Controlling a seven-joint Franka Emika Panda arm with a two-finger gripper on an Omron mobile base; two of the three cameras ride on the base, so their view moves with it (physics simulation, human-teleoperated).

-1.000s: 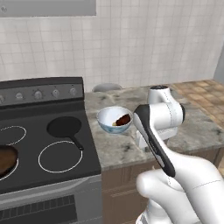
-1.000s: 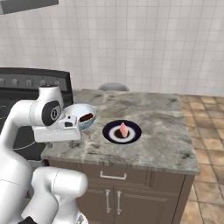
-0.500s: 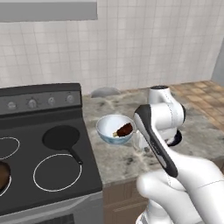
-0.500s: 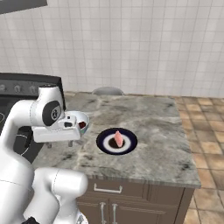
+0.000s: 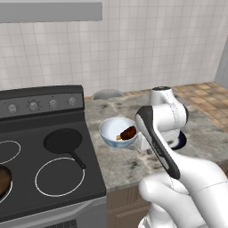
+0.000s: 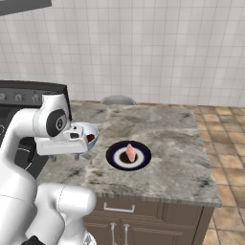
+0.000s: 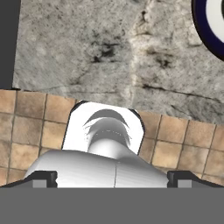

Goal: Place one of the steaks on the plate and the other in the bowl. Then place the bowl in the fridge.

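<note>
With the dark reddish-brown steak [image 5: 128, 132] in the round white-lined bowl [image 5: 116, 131] and the pale pink steak [image 6: 130, 152] on the dark navy plate [image 6: 128, 156], we judged a rim grasp best, though we could not tell the gripper's [image 6: 64, 156] opening above the mottled grey stone worktop [image 6: 182, 153].

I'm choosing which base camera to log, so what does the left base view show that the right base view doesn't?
Left base view alone: the black skillet on the stove's burners, and the dark steak lying plainly inside the bowl. Right base view alone: the pink steak on the plate, and cabinet drawers under the counter. Both: bowl, stove knobs, granite counter, tiled wall.
</note>
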